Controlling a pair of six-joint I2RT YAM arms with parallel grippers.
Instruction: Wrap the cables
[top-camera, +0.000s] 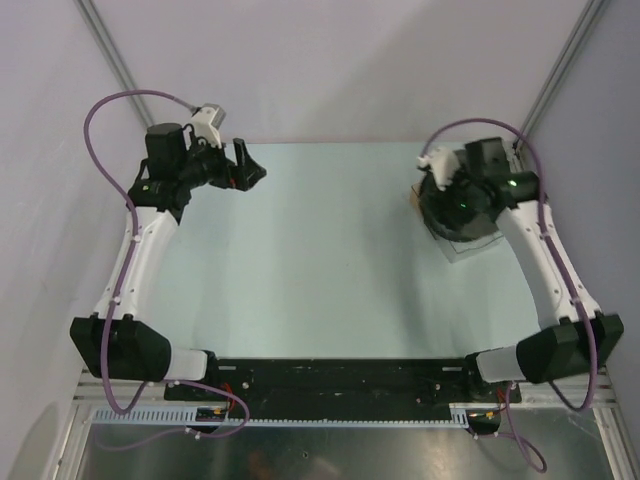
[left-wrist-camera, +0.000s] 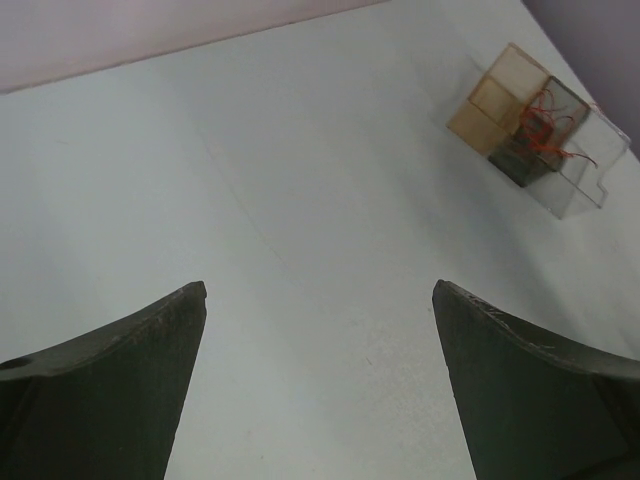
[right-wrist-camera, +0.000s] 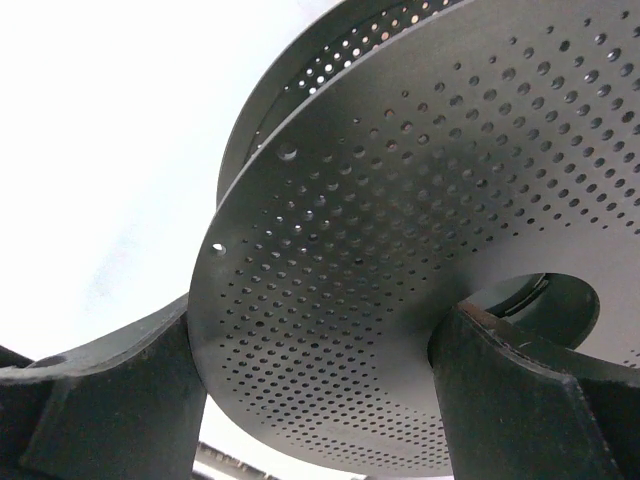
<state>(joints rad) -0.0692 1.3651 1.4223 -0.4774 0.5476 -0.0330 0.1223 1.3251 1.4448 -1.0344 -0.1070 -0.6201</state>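
Top external view: the table (top-camera: 330, 260) lay open across its whole middle, from the near edge by the arm bases to the far edge under the pale wall (top-camera: 330, 70). The left claw (top-camera: 258, 172) hung near the far left corner, pointing right, its fingers spread wide around nothing. The right arm (top-camera: 545, 255) curved up along the right edge. At its end a dark round reel (top-camera: 455, 205) hung over a clear box (top-camera: 468, 250) near the far right corner, close to the side wall.

Left wrist view: both fingers (left-wrist-camera: 110, 390) stood well apart over open table. The clear box lay toward the right edge, its long side running from upper left to lower right in the picture, with tan compartments (left-wrist-camera: 500, 100) at its upper-left end. The cables (left-wrist-camera: 548, 128) lay in the box over a dark block (left-wrist-camera: 520, 160). They formed a curly red-orange tangle with no single long axis, and one strand trailed toward the lower right.

Right wrist view: the right claw (right-wrist-camera: 315, 330) gripped the reel, whose perforated face filled the gap. The finger at the picture's left met the rim. The other reached into the hub hole (right-wrist-camera: 545, 300).
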